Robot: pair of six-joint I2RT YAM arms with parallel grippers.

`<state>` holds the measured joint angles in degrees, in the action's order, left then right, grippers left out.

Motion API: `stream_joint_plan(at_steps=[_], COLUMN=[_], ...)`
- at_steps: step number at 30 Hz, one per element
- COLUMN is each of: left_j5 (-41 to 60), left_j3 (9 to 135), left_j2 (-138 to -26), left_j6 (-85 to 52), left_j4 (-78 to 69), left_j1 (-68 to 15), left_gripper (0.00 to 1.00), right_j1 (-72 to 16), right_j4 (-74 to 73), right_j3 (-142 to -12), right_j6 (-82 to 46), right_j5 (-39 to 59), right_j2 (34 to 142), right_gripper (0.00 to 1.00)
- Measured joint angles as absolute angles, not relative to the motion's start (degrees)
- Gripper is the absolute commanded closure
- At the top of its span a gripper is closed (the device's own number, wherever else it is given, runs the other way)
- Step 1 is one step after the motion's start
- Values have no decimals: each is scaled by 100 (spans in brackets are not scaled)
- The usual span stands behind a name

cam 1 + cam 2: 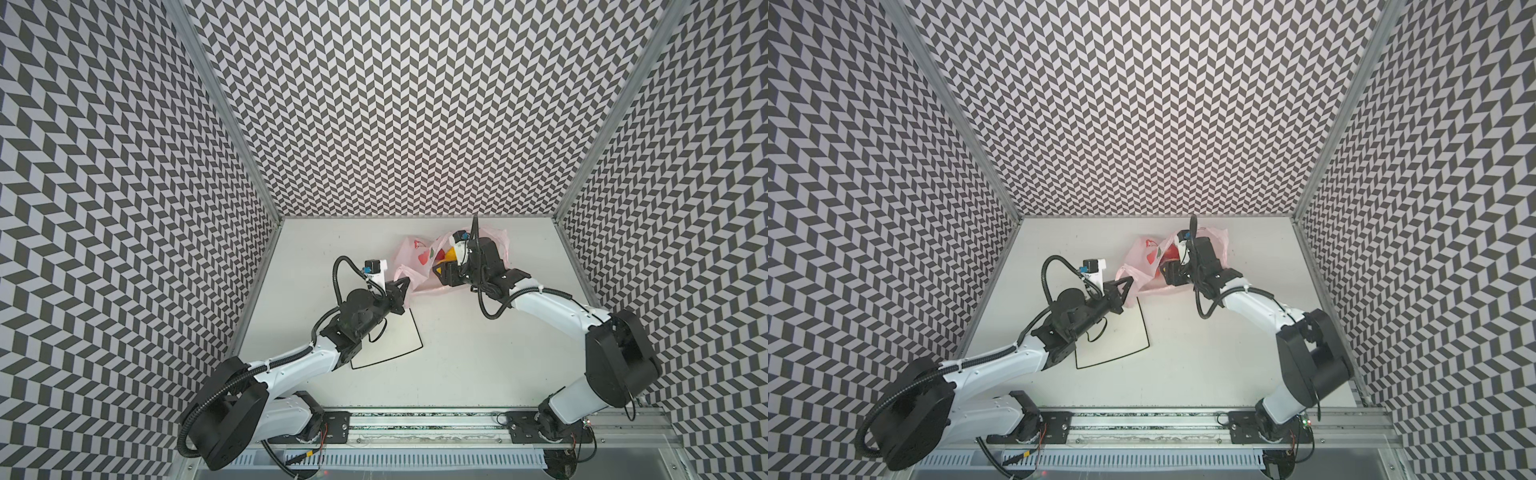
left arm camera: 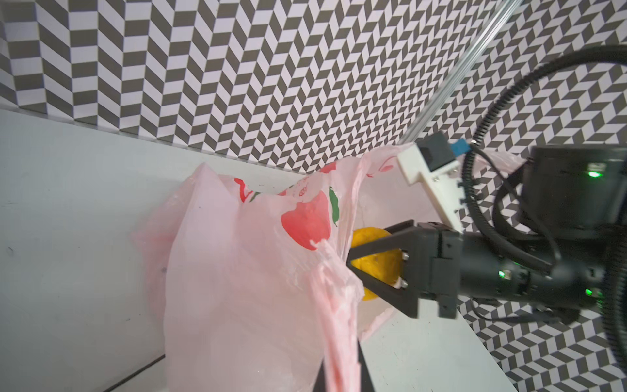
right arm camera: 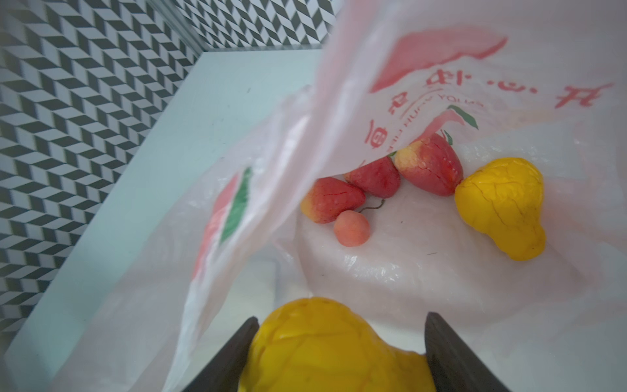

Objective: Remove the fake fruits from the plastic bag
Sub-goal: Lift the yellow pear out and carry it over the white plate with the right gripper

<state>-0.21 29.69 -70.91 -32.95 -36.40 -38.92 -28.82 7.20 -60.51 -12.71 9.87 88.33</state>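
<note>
The left hand (image 1: 406,287) is pinched tight on a gathered edge of the plastic bag (image 2: 244,271), which rises just ahead of its fingers. The right hand (image 3: 339,325), inside the bag's mouth, clamps a yellow pear (image 3: 334,349). Beyond its fingertips the other fake fruits (image 3: 429,168) lie on the bag's floor, on the desk (image 1: 457,353).

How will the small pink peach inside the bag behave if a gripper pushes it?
The small pink peach looks round and smooth, so it would probably roll. It rests on the thin, crinkled plastic bag, which likely shifts under a push. It is smaller than the strawberry beside it, so probably light.
</note>
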Motion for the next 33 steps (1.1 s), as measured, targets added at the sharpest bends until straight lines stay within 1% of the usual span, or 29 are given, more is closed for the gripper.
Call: stream_joint_plan(at_steps=[9,12,17,20,24,26,29,33], left_j5=[242,373,615,781,1000,1074,1146,1184], left_j3=[3454,3535,3682,3730,3732,3732,3732,3732], left_j2=[-7561,-7664,-7693,-7693,-7693,-7693,-7693,-7693], left_j6=[-3288,-3267,-3188,-3129,-3044,-2998,-2941,-2915], left_j4=[-3802,-3806,-3802,-3800,-3769,-3747,-3712,-3669], left_j1=[-3599,-3468,-3146,-2961,-2770,-2705,-2657,-2635], left_gripper=[100,100,100,100,100,100,100,100], right_j1=[-2919,-3098,-3907,-4471,-5299,-5704,-6036,-6095], right_j4=[690,657,377,167,-128,-368,-760,-1138], right_j3=[-5848,-5712,-5190,-4825,-4390,-4296,-4296,-4449], right_j6=[-755,-458,207,523,843,976,1096,1162], right_j5=[1933,2152,2241,2156,1787,1568,1332,985], right_j2=[7800,7352,6611,6475,6757,7183,7913,8897], right_gripper=[65,65,66,66,66,66,67,67])
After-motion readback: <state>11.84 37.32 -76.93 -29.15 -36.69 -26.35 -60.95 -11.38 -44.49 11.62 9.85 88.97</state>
